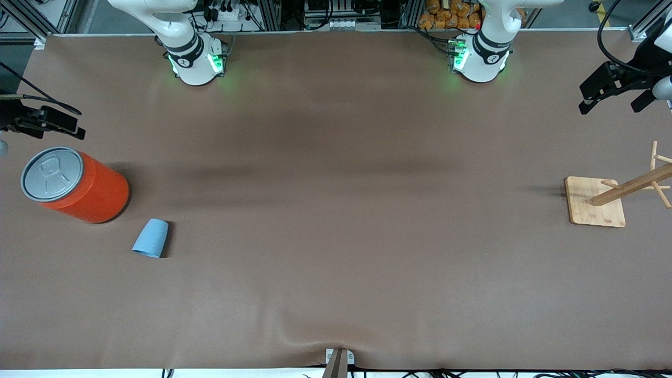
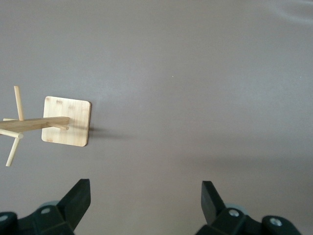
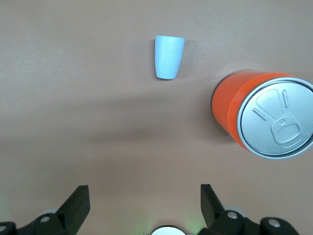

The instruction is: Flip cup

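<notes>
A big brown worktop [image 1: 336, 236] fills the room's middle, with metal frames and cables along the edge where the two robot bases stand. Closest to the front camera is the cup [image 1: 151, 238], small and light blue, toward the right arm's end of the worktop. It looks to be lying on its side, with its wide mouth pointing toward the front camera, though it could also be standing mouth down; the pictures do not settle it. Either way it is not sitting mouth up, so that is probably why it needs a flip. Nothing touches it, and there is bare worktop all around it, so a gripper should be able to come down on it easily. A little farther from the camera, just beside the cup but not touching, stands a big orange can [image 1: 79, 185] with a grey lid. It is upright and heavy-looking, and a gripper should stay away from it. Toward the left arm's end, well apart from the cup, a wooden rack [image 1: 619, 194] stands on its square base. The right gripper [image 3: 144, 208] hangs over the worktop's edge near the can, its fingers spread wide apart and holding nothing. The left gripper [image 2: 145, 205] waits over the worktop near the rack, fingers also wide apart and empty.
</notes>
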